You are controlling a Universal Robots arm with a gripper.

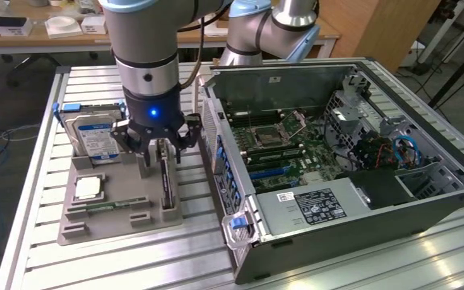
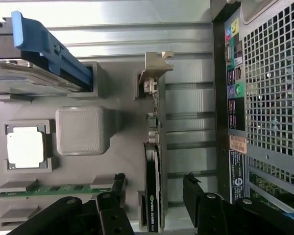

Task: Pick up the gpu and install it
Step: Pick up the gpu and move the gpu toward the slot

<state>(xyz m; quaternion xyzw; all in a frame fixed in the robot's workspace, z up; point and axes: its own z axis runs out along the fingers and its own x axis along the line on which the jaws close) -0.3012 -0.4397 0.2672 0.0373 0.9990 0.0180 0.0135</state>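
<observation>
Gripper [image 1: 157, 144] fully open, empty, straddling the gpu [image 1: 166, 181], which stands on edge in the tray [image 1: 95, 226] at the exterior view's lower left. Advised: centre card between fingers [image 2: 118, 188], close squarely, avoid bracket [image 2: 154, 66].

The gpu [image 1: 166, 181], a thin flat expansion card with a green circuit board and a black cooler on one face, is standing upright on its long edge in a slot of the grey moulded holder tray [image 1: 123, 184]. Its silver metal bracket [image 2: 156, 66] is sitting at one end. The card is resting near the computer case [image 1: 313, 254], apart from it.
</observation>
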